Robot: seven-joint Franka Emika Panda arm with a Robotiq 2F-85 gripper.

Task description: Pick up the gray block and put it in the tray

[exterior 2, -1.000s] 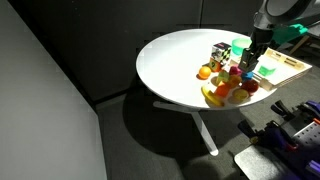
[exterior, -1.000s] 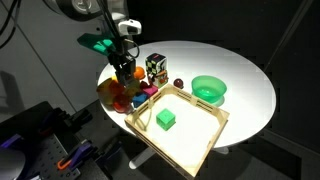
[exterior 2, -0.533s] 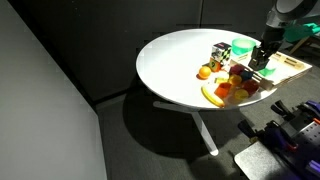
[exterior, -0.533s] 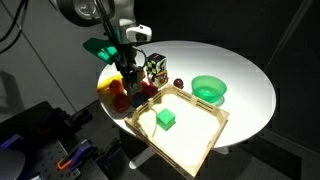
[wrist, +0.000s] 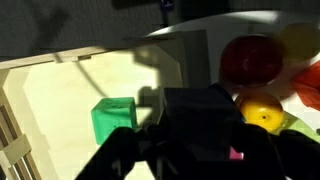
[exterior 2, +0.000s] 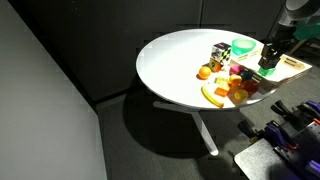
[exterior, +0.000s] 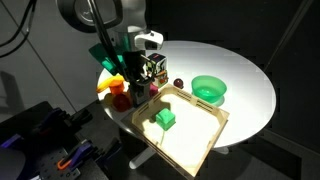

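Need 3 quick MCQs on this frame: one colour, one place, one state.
1. Colour of the round bowl? A red, B green, C white.
2. The green cube lies: A in the bowl, B in the tray, C in neither.
3. The gray block: A lies in the tray, B is held between the fingers of the gripper, C lies in the bowl.

Answers: 1 B, as the bowl is plainly green in an exterior view. 2 B, as the cube sits inside the tray's raised wooden sides. 3 B, as the wrist view shows the block between the fingers.
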